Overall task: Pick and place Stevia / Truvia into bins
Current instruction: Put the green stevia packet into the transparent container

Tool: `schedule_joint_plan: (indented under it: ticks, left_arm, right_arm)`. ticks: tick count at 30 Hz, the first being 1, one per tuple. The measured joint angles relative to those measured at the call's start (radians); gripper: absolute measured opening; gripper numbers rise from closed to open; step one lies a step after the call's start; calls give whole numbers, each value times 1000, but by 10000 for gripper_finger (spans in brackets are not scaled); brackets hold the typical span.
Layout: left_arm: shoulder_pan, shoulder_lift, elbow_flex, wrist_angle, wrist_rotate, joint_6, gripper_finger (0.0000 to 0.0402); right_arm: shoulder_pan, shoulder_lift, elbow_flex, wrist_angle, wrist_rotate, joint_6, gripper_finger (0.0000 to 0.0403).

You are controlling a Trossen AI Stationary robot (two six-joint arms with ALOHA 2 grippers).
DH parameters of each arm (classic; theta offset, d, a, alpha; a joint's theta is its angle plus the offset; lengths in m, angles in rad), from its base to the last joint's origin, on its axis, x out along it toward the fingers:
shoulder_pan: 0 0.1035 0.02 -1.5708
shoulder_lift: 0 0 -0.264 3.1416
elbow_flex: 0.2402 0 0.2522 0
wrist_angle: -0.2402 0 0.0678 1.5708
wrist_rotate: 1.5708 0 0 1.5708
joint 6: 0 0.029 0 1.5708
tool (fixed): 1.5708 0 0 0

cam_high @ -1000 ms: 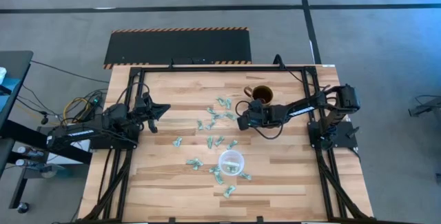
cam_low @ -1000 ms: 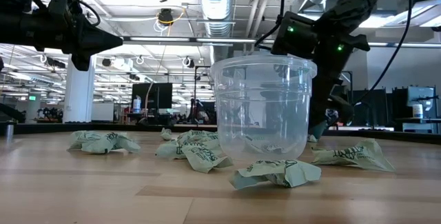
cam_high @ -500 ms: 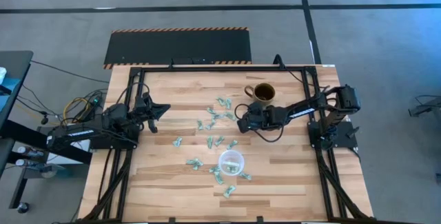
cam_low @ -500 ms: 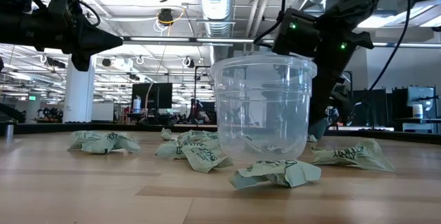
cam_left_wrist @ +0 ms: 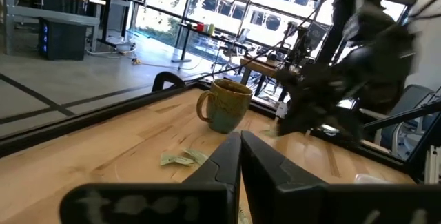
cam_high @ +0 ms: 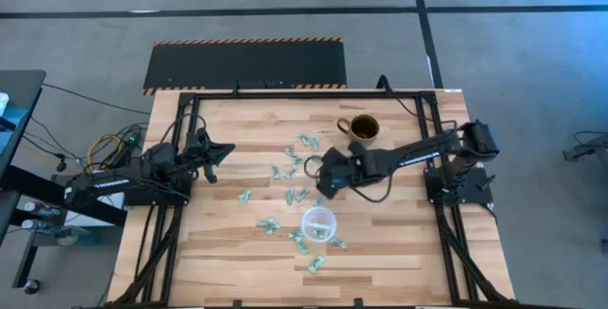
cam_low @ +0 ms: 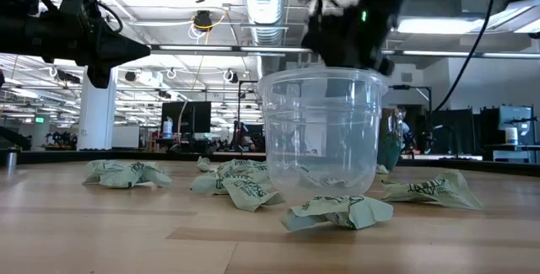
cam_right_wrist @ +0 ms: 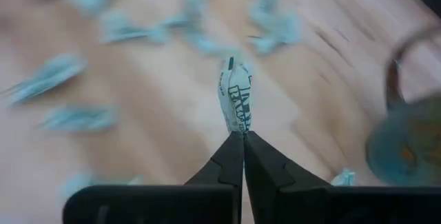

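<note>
Right wrist view shows one sachet [cam_right_wrist: 236,107] pinched upright at the right gripper [cam_right_wrist: 242,136] tips, above the table [cam_high: 399,242]. Carry it level over the clear cup [cam_high: 318,223], then release centrally. Left gripper [cam_left_wrist: 240,140] waits, pressed together.

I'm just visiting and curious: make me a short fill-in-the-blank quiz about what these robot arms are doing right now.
1. The right gripper is shut on a green and white ____.
2. The clear plastic cup stands ____ on the wooden table.
3. The left gripper is shut and holds ____.
4. The brown mug has one ____ on its side.

Missing words: sachet; upright; nothing; handle
</note>
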Motion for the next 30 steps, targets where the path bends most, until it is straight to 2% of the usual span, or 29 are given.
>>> schedule_joint_plan:
  ticks: [5,10,12,21,30]
  left_arm:
    - [0,0,0,0,0,-15,0]
    - [0,0,0,0,0,-15,0]
    - [0,0,0,0,0,-15,0]
    - [0,0,0,0,0,-14,0]
    - [0,0,0,0,0,-14,0]
  right_arm:
    - [98,-1,179,-141,-140,-202,1]
    - [172,-1,285,-169,-433,-355,1]
    - [193,-1,298,-170,-507,-365,1]
    - [226,-1,299,-170,-523,-295,16]
    - [212,-1,299,-168,-497,-288,73]
